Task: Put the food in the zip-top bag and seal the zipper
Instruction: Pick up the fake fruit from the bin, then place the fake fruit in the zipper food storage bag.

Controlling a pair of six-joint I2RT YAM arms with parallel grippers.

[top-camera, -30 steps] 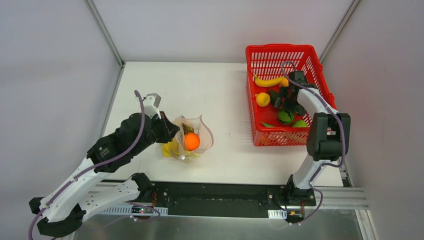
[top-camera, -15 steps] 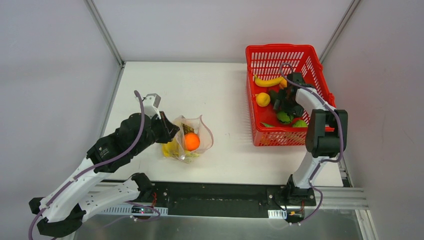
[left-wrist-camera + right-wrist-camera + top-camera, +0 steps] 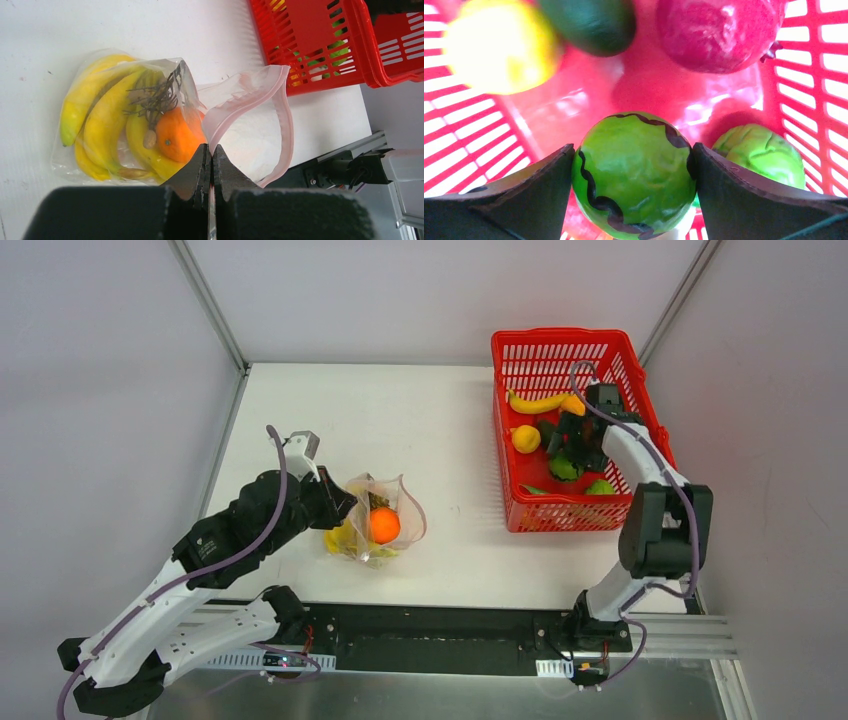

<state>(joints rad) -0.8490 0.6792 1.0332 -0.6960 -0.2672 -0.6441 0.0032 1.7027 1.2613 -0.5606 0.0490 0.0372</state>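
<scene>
Mid-loading: green striped ball point(image 3: 634, 175) clamped in right gripper point(image 3: 633, 152), basket point(image 3: 804, 75) beneath; bag rim point(image 3: 235, 97) pinched in closed left gripper point(image 3: 210, 150). Next, likely: let go of it in the basket.

No words or numbers can be read anywhere. The left arm point(image 3: 212, 540) has a tiny pale mark, too small to make out. The zip-top bag point(image 3: 242, 95) shows no letters. The dark wavy lines on the green toy melon point(image 3: 634, 170) are only stripes.
</scene>
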